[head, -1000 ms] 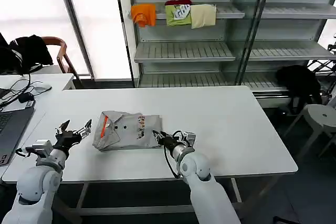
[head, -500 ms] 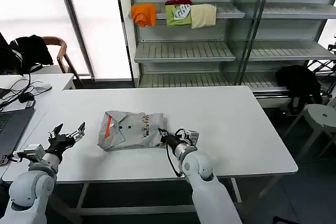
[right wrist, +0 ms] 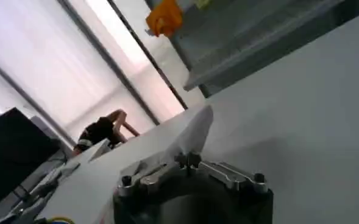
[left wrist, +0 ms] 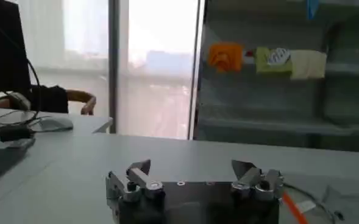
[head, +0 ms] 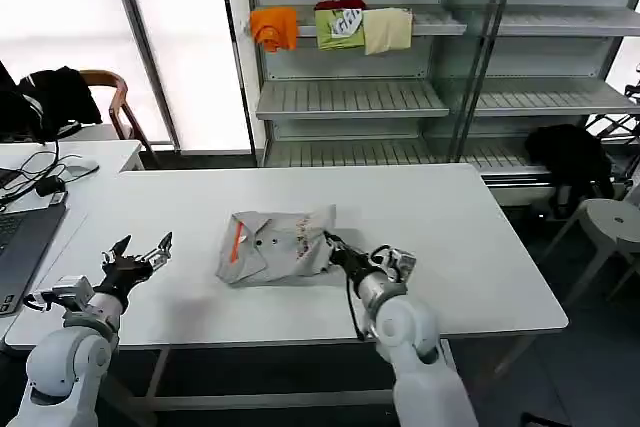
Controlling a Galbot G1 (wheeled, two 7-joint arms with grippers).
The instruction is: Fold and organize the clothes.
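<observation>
The folded shirt (head: 278, 246) lay as one grey bundle near the middle of the table (head: 480, 237), orange collar lining toward 9 o'clock, print toward 3 o'clock. The right gripper (head: 333, 247) sat at the bundle's 3 o'clock edge, fingers pressed together on a pinch of the cloth; the right wrist view showed fabric (right wrist: 193, 131) rising from between them. The left gripper (head: 140, 252) hovered over the table at 9 o'clock of the bundle, well apart from it, fingers spread and empty.
</observation>
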